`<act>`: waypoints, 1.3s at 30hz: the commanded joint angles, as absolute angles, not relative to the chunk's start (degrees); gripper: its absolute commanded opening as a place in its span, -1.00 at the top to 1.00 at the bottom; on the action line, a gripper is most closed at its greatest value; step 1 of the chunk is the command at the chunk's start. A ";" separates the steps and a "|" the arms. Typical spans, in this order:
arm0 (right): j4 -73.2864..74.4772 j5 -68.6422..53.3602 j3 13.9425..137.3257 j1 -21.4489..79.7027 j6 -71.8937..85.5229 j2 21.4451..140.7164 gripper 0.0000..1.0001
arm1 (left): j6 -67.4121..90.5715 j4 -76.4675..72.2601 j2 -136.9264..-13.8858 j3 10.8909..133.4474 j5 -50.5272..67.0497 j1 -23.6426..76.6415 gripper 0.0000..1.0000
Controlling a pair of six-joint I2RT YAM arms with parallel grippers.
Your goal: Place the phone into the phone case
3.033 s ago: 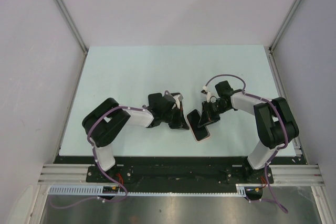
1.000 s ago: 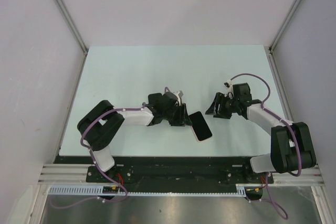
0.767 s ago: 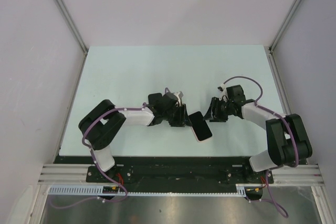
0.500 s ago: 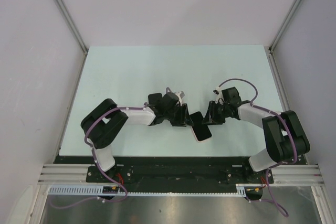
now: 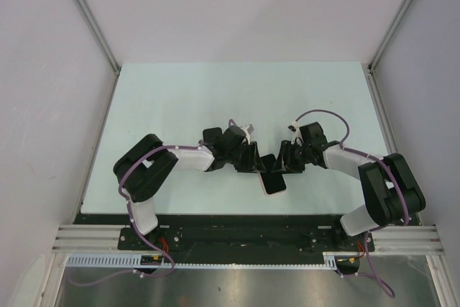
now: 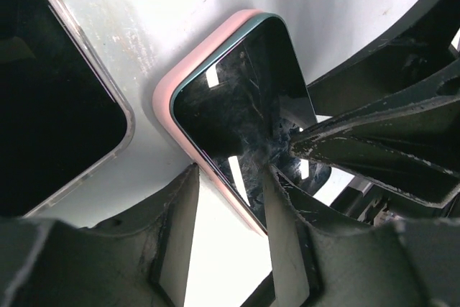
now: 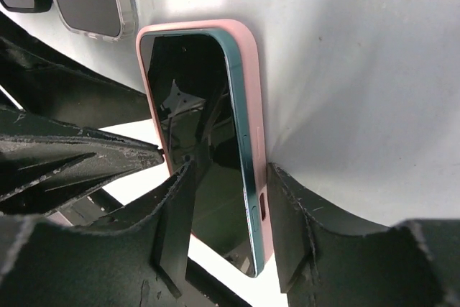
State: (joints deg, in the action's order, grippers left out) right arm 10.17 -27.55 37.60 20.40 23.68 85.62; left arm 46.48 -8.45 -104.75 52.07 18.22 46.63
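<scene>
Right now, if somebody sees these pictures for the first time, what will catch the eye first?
At the near middle of the table, the left pincer and the right pincer face each other, both straddling a dark-screened phone set in a pink case. Just beside it lies a second dark slab with a clear rim.

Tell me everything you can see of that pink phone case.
The phone case is pale pink, smooth and rubbery-looking, with rounded corners. It lies on the table, toward its near edge, between the arms. A dark-screened phone with a teal rim sits in it, one long side seemingly raised. The left tool and right tool each straddle part of it; whether they squeeze is unclear.
</scene>
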 commanded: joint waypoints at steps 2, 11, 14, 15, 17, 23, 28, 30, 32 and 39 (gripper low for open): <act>10.90 -30.14 36.39 19.60 21.36 85.43 0.00 | 45.62 -3.09 -106.17 53.26 14.86 47.20 0.10; 8.18 -34.54 34.02 19.33 21.36 85.34 -0.04 | 46.40 -4.66 -107.84 53.79 17.75 47.20 0.11; 7.03 -36.91 34.01 19.69 22.06 85.87 -0.05 | 46.50 -6.15 -108.11 53.61 19.51 47.29 0.18; 6.60 -37.96 33.93 19.69 22.23 86.04 -0.05 | 46.32 -6.85 -108.11 53.44 20.03 47.20 0.20; 4.66 -41.65 33.84 19.60 22.67 86.48 -0.04 | 46.41 -7.64 -107.93 53.09 21.00 47.20 0.33; -1.21 -51.05 33.14 16.00 24.34 87.89 -0.04 | 46.76 -7.91 -107.93 53.00 23.11 47.29 0.53; -10.63 -53.27 30.15 12.04 30.50 88.42 -0.04 | 47.02 -8.35 -107.05 51.68 23.38 47.20 0.56; -11.42 -52.21 30.15 12.04 31.46 88.68 -0.04 | 47.20 -8.52 -106.88 51.33 23.90 47.29 0.57; -12.04 -51.77 30.06 12.65 32.16 88.77 -0.04 | 47.55 -8.88 -106.61 50.72 24.08 47.37 0.57; -20.11 -54.48 27.78 12.83 37.79 88.07 -0.06 | 48.16 -9.58 -106.26 49.92 24.08 47.90 0.57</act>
